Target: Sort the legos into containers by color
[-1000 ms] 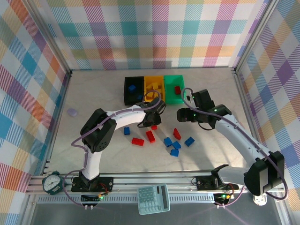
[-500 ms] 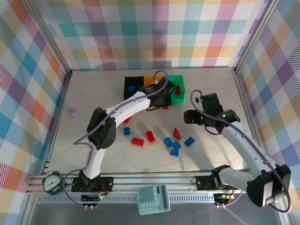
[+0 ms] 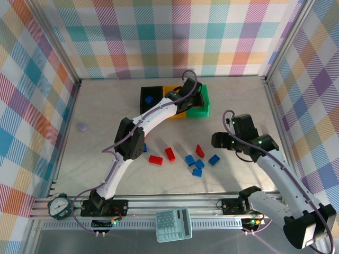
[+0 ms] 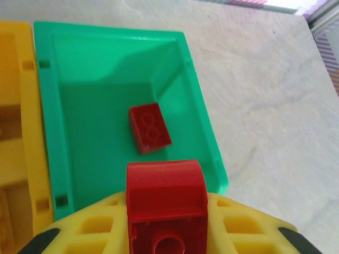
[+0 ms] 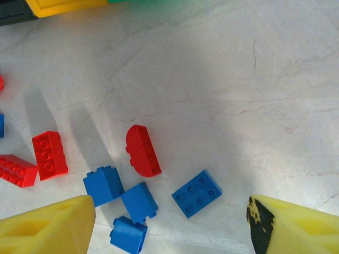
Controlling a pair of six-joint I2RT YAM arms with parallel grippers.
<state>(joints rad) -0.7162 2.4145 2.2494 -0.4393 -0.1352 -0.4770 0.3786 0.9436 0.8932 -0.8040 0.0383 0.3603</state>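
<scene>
Red plastic is pinched by the left gripper [image 4: 166, 222]. One held red brick [image 4: 166, 182], rounded along its upper edge and with a round hollow in the face turned to the wrist camera, is clamped between the yellow fingers [image 4: 90, 227] just above the near wall of the green bin [image 4: 204, 132].

Three containers are counted, joined in a row: the green bin, the yellow bin [image 4: 16, 79] touching its left side, and the black bin [image 3: 144, 108] on the far side of the yellow one. Inside the green bin one loose red brick [image 4: 151, 128] lies on the floor, apart from the walls, with two round studs showing. One boxed blue brick [image 3: 150, 99] is seen in the black bin.

On the table [image 3: 106, 121], nearer the arm bases than the green bin, nine bricks are counted from above: four red and five blue. A half-round red brick [image 5: 143, 151] lies nearest the green bin. An oblong red brick [image 5: 49, 155] and a long red brick [image 5: 16, 170] lie to its left. Three blue bricks are bunched in a blue cluster [image 5: 127, 203], a flat blue brick [image 5: 197, 193] with six studs lies to their right, and a lone blue brick [image 3: 144, 147] and a fourth red one are partly hidden by the left arm.

The right gripper [image 5: 172, 217] is held over the table, towards the bases from the green bin, with its fingers spread wide and nothing between them.
</scene>
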